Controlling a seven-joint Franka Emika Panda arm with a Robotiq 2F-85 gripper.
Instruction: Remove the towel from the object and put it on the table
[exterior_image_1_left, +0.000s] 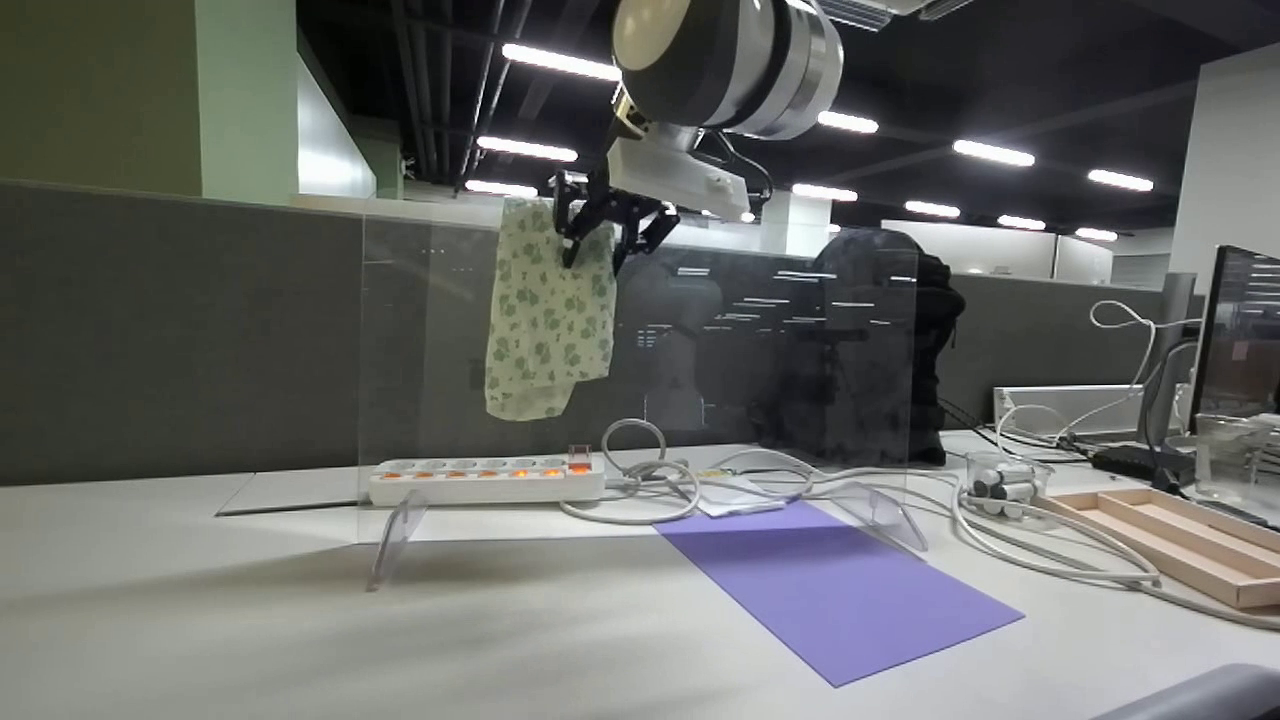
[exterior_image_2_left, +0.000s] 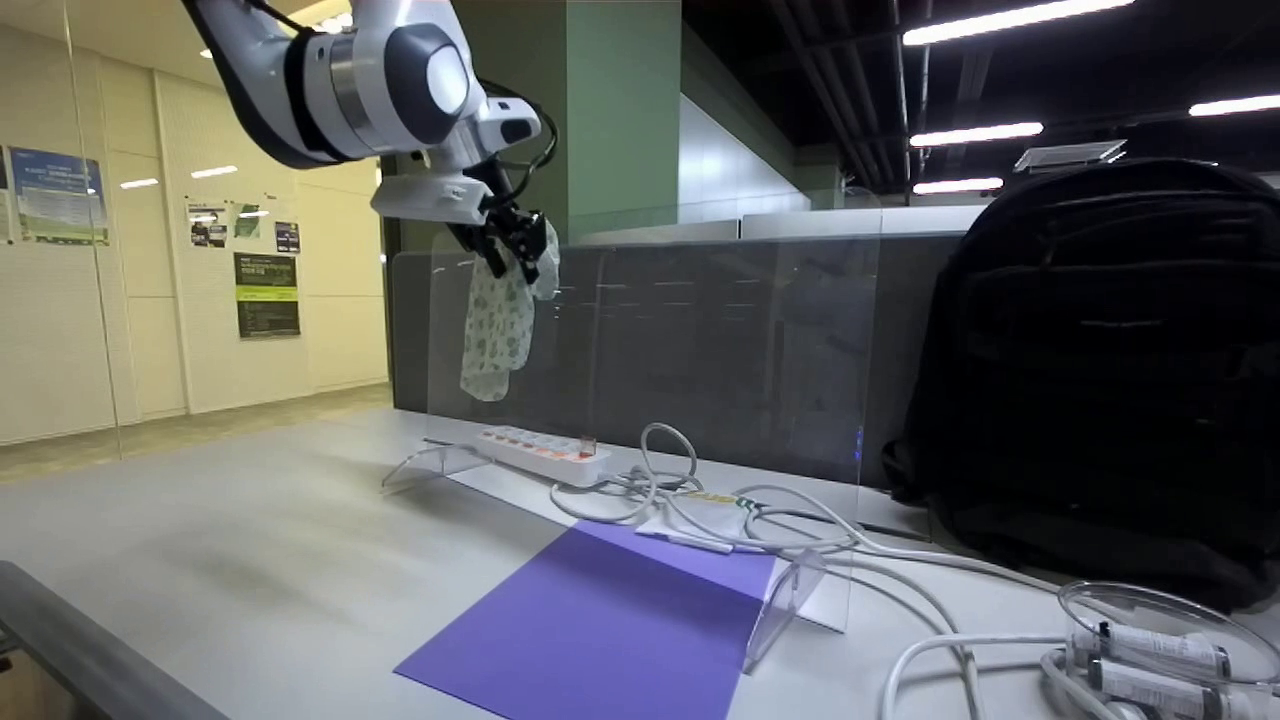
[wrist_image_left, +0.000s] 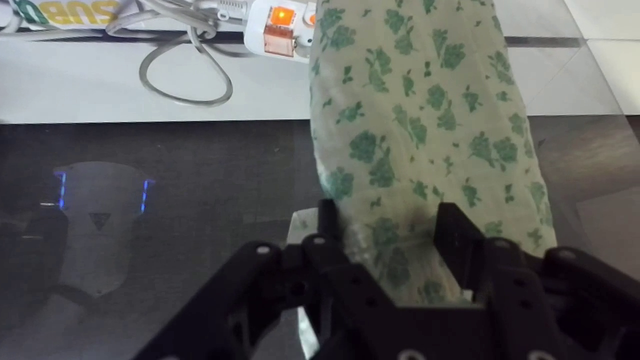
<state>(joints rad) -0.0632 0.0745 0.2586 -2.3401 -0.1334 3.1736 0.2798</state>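
Note:
The towel (exterior_image_1_left: 545, 330), pale cream with a green floral print, hangs over the top edge of the upright transparent panel (exterior_image_1_left: 430, 350). It also shows in an exterior view (exterior_image_2_left: 497, 325) and fills much of the wrist view (wrist_image_left: 420, 100). The panel (exterior_image_2_left: 690, 340) stands on feet on the pale table (exterior_image_1_left: 200, 620). My gripper (exterior_image_1_left: 592, 264) is at the towel's upper part, near the panel's top edge. In the wrist view, the gripper's fingers (wrist_image_left: 386, 207) are apart, with towel cloth showing between them. Whether they touch the cloth cannot be told.
A white power strip (exterior_image_1_left: 487, 484) and looped cables (exterior_image_1_left: 660, 490) lie behind the panel. A purple mat (exterior_image_1_left: 840, 600) lies partly under it. A black backpack (exterior_image_2_left: 1100, 380), a clear cup of vials (exterior_image_1_left: 1005, 485), a wooden tray (exterior_image_1_left: 1180, 540) and a grey partition (exterior_image_1_left: 180, 340) stand around.

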